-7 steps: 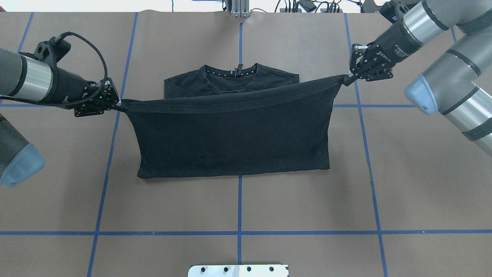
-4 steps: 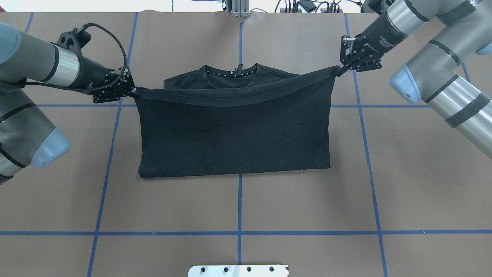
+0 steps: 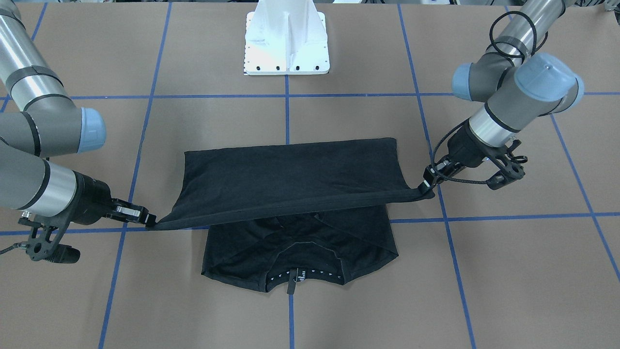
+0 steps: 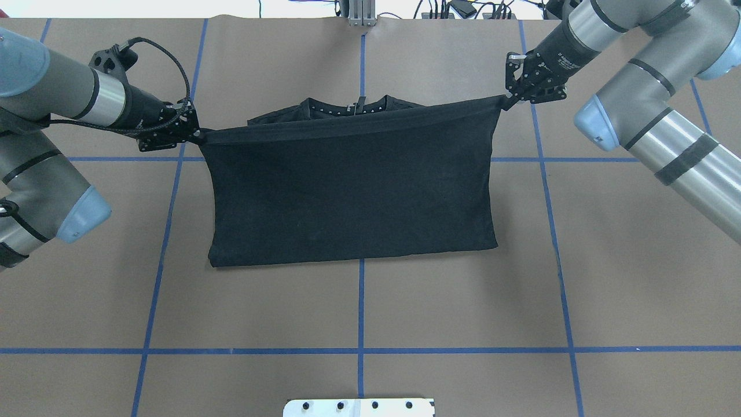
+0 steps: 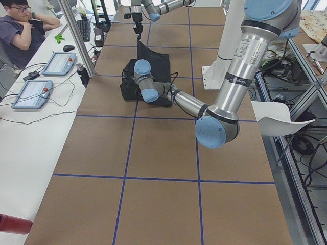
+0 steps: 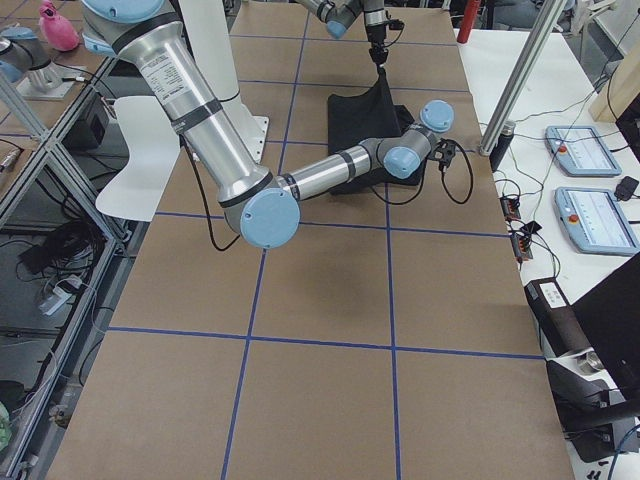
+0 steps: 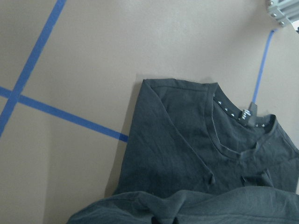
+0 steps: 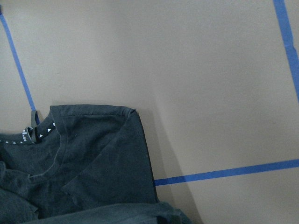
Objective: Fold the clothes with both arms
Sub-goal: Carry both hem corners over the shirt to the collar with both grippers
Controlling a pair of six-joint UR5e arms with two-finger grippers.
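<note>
- Black cotton, soft and limp: the T-shirt (image 4: pixel 353 197) lies mid-table. Its lower half is raised off the brown-papered table (image 4: pixel 579 289) and slung toward the neck end.
- At ten o'clock of the T-shirt in the overhead view comes the left gripper (image 4: pixel 195 134). Its jaws are pinched closed on the hem's left corner, with the cloth drawn to a point between them.
- Across the middle, the hem (image 4: pixel 353 123) runs taut between the two grips, a near-straight band hanging above the shoulders. The fold line rests on the table at six o'clock.
- At twelve o'clock the collar (image 4: pixel 347 106) peeks out just past the hem, flat on the table. The sleeves appear folded inward.
- At two o'clock, the right gripper (image 4: pixel 505 102) has its jaws clamped on the hem's right corner. It sits a touch nearer twelve than its partner, so the hem slants.
- Handling, as I read it: the fabric is light and floppy, with no stiffness at all. It sags wherever it is unsupported and will likely wrinkle if one side goes slack. The hem corners are the right hold; pinch both layers and pull evenly.
- Step in hand, I'd judge: bringing the hem over to the shoulders for the half fold, with lowering and release to come.
</note>
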